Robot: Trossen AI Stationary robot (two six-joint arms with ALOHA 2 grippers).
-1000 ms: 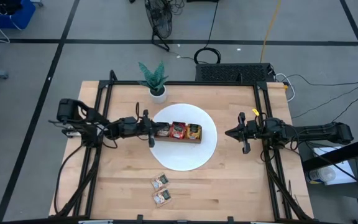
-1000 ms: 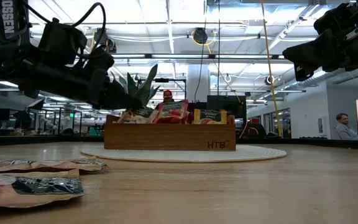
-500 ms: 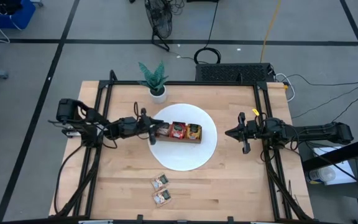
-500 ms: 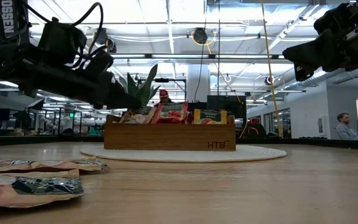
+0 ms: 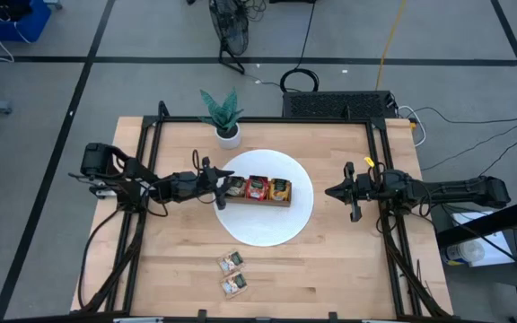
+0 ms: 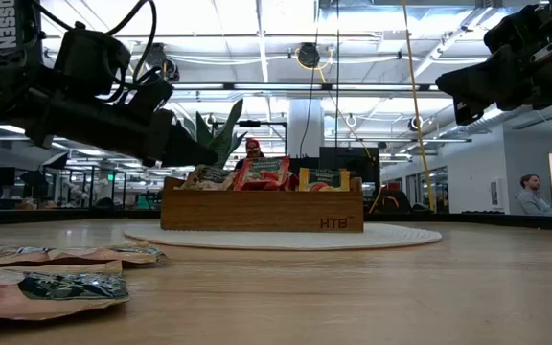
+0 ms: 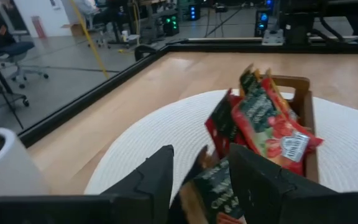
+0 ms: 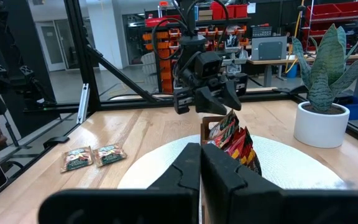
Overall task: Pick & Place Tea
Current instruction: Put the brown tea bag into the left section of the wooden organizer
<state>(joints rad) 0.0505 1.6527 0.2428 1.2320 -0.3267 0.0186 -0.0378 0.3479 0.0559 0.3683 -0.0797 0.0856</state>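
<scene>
The wooden tray (image 5: 289,201) stands on a round white mat (image 5: 267,229) with tea sachets upright in its compartments: beige with dark green (image 5: 237,187), red (image 5: 258,187) and orange-yellow (image 5: 280,188). My left gripper (image 5: 219,191) hovers open just above the tray's left end, and it also shows in the right wrist view (image 8: 209,102). In the left wrist view a beige and green sachet (image 7: 213,190) shows past the gap between the fingers, beside the red ones (image 7: 266,118). Two more beige and green sachets (image 5: 232,262) (image 5: 234,284) lie flat on the table near its near edge. My right gripper (image 5: 350,193) is shut and empty, right of the mat.
A potted plant (image 5: 225,117) stands at the table's far edge, behind the mat. Black frame rails (image 5: 146,179) run along the table's left and right sides. The two loose sachets also show in the low view (image 6: 65,256) (image 6: 46,290). A person sits in the room beyond (image 6: 528,195).
My left gripper has opened and shifted slightly, still at the tray's left end. The beige and green sachet in the left compartment now shows clear of the fingers in the low view.
</scene>
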